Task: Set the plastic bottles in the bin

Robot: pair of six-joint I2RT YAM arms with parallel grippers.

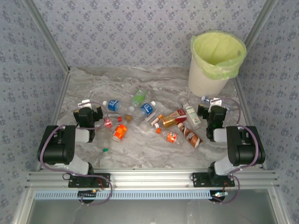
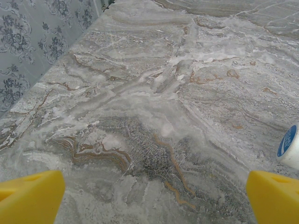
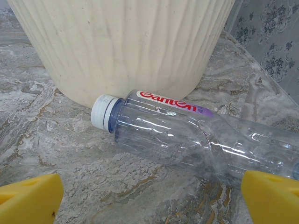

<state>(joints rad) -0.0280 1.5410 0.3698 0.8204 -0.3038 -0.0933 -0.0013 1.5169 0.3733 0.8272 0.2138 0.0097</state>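
Note:
Several plastic bottles (image 1: 147,108) lie scattered across the middle of the marble table between my arms, among them a green-labelled one (image 1: 139,97) and an orange one (image 1: 119,132). The white bin (image 1: 217,63) with its yellow-green liner stands at the back right. My left gripper (image 1: 91,106) is open over bare table (image 2: 152,200), and a blue-labelled bottle (image 2: 289,145) shows at its right edge. My right gripper (image 1: 210,103) is open (image 3: 149,200), low in front of a clear white-capped bottle (image 3: 187,137) lying against the bin's foot (image 3: 126,42).
Patterned walls close in the table on the left (image 2: 28,51), back and right (image 3: 271,32). A clear bottle with a green cap (image 1: 105,150) lies near the left arm. An aluminium rail (image 1: 149,178) runs along the near edge.

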